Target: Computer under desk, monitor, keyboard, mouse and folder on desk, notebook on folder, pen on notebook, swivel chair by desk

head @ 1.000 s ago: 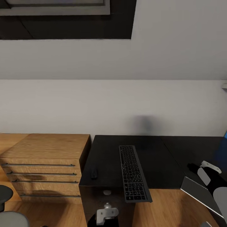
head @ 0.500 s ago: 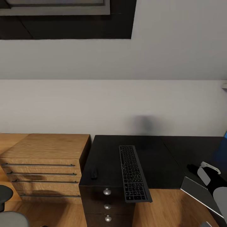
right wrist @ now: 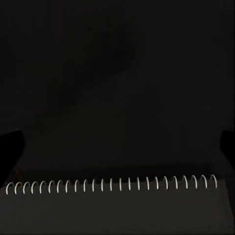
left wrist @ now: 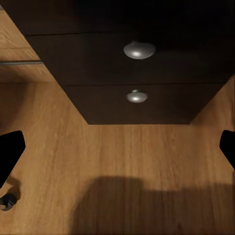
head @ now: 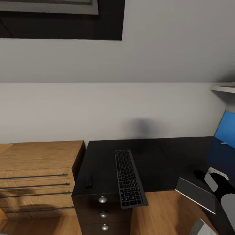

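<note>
On the desk [head: 156, 156] lies the keyboard [head: 129, 178]; both tools' fingers spread apart.

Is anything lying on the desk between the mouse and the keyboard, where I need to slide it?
Nothing visible. In the head view the mouse sits near the front edge of the desk, and only bare black desktop separates it from the keyboard.

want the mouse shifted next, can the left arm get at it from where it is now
Probably not yet: the left gripper hangs low, facing the desk's drawer knobs, while the mouse sits up on the desk. Nothing blocks raising it.
</note>
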Tool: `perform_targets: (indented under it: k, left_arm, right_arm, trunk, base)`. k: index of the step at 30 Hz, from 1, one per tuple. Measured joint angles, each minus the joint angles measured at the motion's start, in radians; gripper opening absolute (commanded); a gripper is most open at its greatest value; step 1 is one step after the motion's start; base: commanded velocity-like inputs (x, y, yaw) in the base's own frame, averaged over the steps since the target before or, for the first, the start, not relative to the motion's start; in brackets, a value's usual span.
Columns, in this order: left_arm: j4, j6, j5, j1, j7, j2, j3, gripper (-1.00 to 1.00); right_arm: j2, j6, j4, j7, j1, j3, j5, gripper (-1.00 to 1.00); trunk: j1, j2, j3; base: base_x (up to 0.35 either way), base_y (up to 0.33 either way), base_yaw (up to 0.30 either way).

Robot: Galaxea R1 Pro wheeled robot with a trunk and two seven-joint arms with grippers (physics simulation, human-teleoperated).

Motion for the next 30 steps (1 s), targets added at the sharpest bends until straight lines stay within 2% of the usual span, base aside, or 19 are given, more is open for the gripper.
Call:
perform_targets:
  k: [7,8,10,12,16,23,30]
  left_arm:
    - [-0.001,-0.002,-0.001,0.0,0.0,0.0,0.0,1.0]
    - [-0.007,-0.008,0.001,0.0,0.006,0.002,-0.006,1.0]
    - [-0.013,-0.02,0.002,0.0,0.006,-0.009,-0.017,1.0]
    - [-0.013,-0.032,0.002,0.0,0.006,-0.009,-0.024,1.0]
    - [0.004,-0.02,0.002,0.0,0.003,-0.016,-0.005,1.0]
    - [0.027,-0.008,0.002,0.0,-0.003,-0.018,0.005,1.0]
    - [0.03,-0.007,0.002,0.0,-0.005,-0.018,0.007,1.0]
  right_arm:
    - [0.002,-0.004,0.0,0.003,0.0,0.004,0.007,1.0]
    - [0.007,0.002,0.006,-0.003,-0.006,0.01,0.012,1.0]
    - [0.019,0.013,0.017,-0.014,-0.017,0.021,0.023,1.0]
    - [0.019,0.013,0.028,-0.018,-0.028,0.021,0.034,1.0]
    - [0.021,-0.002,0.02,-0.004,-0.051,0.024,0.056,1.0]
    - [0.027,-0.011,-0.019,0.007,-0.025,0.035,0.041,1.0]
    - [0.027,-0.012,-0.037,0.008,-0.024,0.036,0.04,1.0]
  trunk:
    - [0.0,0.0,0.0]
    - [0.0,0.0,0.0]
    - [0.0,0.0,0.0]
    - [0.0,0.0,0.0]
    - [0.0,0.0,0.0]
    - [0.0,0.0,0.0]
    - [0.0,0.0,0.0]
  base:
    - [0.0,0.0,-0.096]
    - [0.0,0.0,0.0]
    - [0.0,0.0,0.0]
    - [0.0,0.0,0.0]
    - [0.0,0.0,0.0]
    - [0.0,0.0,0.0]
    - [0.0,0.0,0.0]
